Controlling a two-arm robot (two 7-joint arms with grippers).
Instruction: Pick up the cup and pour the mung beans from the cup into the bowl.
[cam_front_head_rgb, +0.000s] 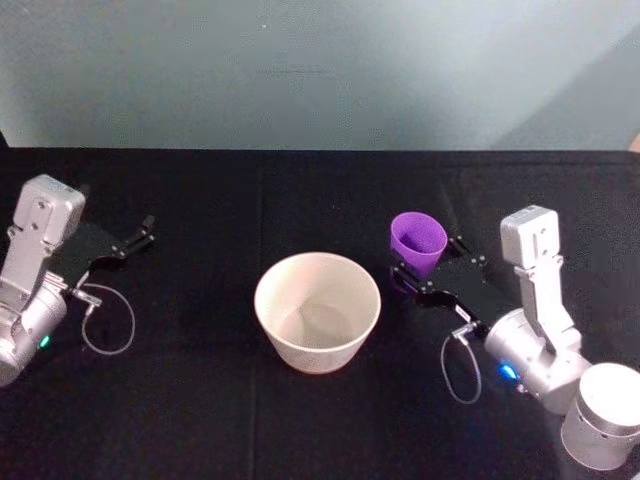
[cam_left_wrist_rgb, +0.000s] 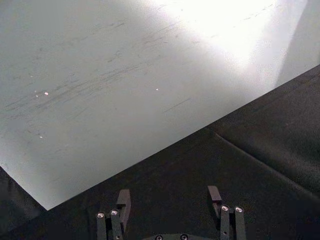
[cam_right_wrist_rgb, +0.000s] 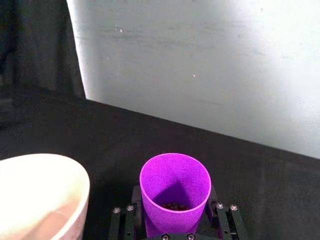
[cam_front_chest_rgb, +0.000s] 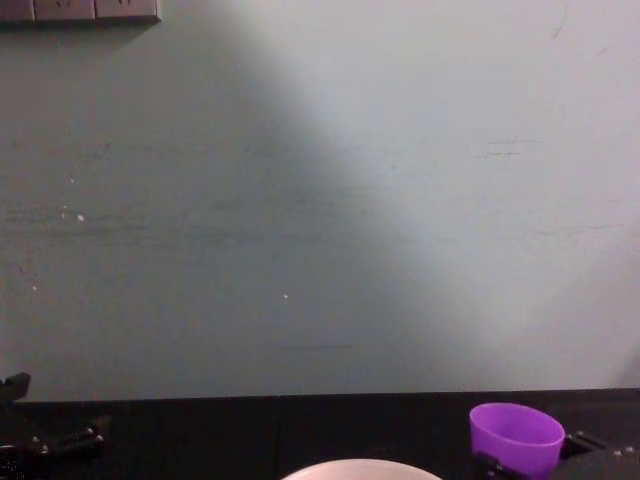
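Observation:
The purple cup (cam_front_head_rgb: 417, 241) stands upright just right of the bowl (cam_front_head_rgb: 318, 311), held between the fingers of my right gripper (cam_front_head_rgb: 425, 268). In the right wrist view the cup (cam_right_wrist_rgb: 174, 195) sits between the jaws, with a few mung beans (cam_right_wrist_rgb: 174, 205) at its bottom. The bowl's pale rim (cam_right_wrist_rgb: 75, 172) shows beside it. From the chest view the cup (cam_front_chest_rgb: 516, 438) rises above the table's near edge, with the bowl's rim (cam_front_chest_rgb: 360, 469) to its left. My left gripper (cam_front_head_rgb: 140, 238) rests open at the far left of the table, its fingers (cam_left_wrist_rgb: 123, 202) apart over bare cloth.
A black cloth (cam_front_head_rgb: 300, 200) covers the table, and a pale wall (cam_front_head_rgb: 320, 70) stands behind it. Cable loops (cam_front_head_rgb: 105, 320) (cam_front_head_rgb: 460, 365) hang from the left wrist and the right wrist. Open cloth lies between the bowl and the left arm.

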